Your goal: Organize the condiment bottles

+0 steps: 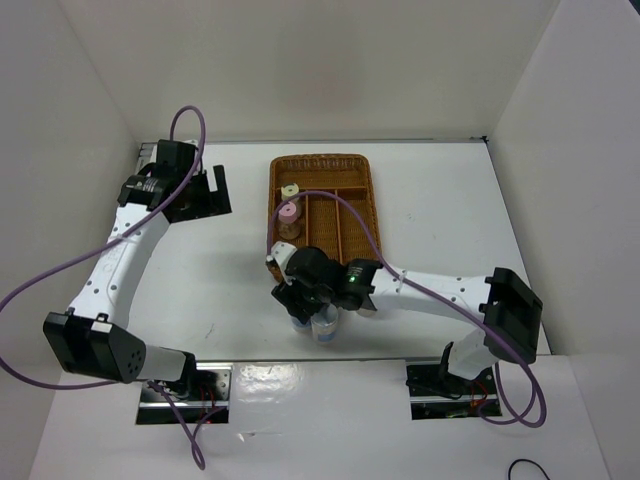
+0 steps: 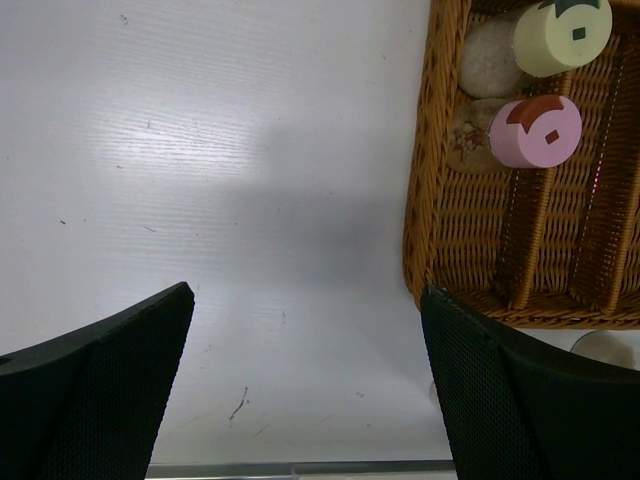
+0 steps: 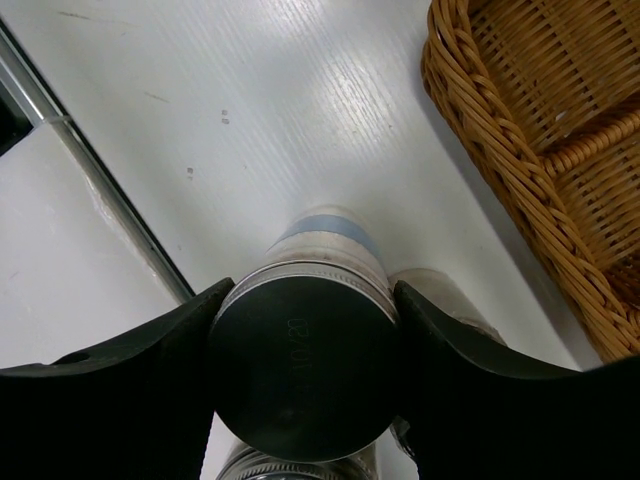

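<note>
My right gripper (image 3: pixel 312 295) is shut on a clear condiment bottle with a dark round cap (image 3: pixel 300 365), both fingers pressed against the cap's sides. The bottle stands on the table just in front of the wicker tray (image 3: pixel 500 170). Another clear bottle (image 3: pixel 450 300) stands right beside it, and the rim of a third (image 3: pixel 290 470) shows below. From above, the right gripper (image 1: pixel 305 305) hides most of this cluster (image 1: pixel 325 330). A pale yellow-capped bottle (image 2: pixel 562 35) and a pink-capped one (image 2: pixel 535 132) stand in the tray's left compartment. My left gripper (image 2: pixel 306 300) hangs open over bare table.
The brown divided wicker tray (image 1: pixel 323 160) sits at the middle back of the table. My left gripper (image 1: pixel 205 195) hovers at its left. A metal strip (image 3: pixel 90 180) runs along the table's near edge, close to the held bottle. White walls enclose the table.
</note>
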Controlling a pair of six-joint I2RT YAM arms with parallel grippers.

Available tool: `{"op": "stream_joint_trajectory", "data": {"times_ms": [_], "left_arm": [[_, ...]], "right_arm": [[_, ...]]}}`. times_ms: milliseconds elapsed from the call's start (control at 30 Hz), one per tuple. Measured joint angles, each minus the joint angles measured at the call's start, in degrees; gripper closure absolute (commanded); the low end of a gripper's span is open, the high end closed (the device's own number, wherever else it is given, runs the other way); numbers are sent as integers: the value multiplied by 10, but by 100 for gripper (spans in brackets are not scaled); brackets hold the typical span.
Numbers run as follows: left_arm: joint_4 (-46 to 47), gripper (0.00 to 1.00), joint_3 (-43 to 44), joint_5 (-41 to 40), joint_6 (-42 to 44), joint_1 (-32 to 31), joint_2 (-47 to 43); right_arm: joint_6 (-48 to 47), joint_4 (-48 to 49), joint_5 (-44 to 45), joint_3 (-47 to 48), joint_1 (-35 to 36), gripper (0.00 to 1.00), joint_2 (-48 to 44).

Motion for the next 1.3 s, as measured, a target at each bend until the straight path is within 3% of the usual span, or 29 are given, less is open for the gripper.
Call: {"op": "stream_joint_trajectory", "data": {"times_ms": [200, 600, 800, 1000, 1300], "left_arm": [[2, 0, -7, 2, 0, 8, -12], [15, 0, -46, 3, -1, 22, -42], [25, 0, -57, 12, -1, 29, -52], [36, 0, -87, 39, -3, 31, -66], [67, 0, -149, 74, -4, 31, -82]], "right_arm": [[4, -23, 2, 24, 0, 71, 0], [4, -59, 74, 182, -17, 80, -78], [-4, -59, 115, 209, -117, 78, -93], [-26, -54, 123, 228, -243, 78, -46], [-35, -12, 82, 277, -316, 81, 84]]}}
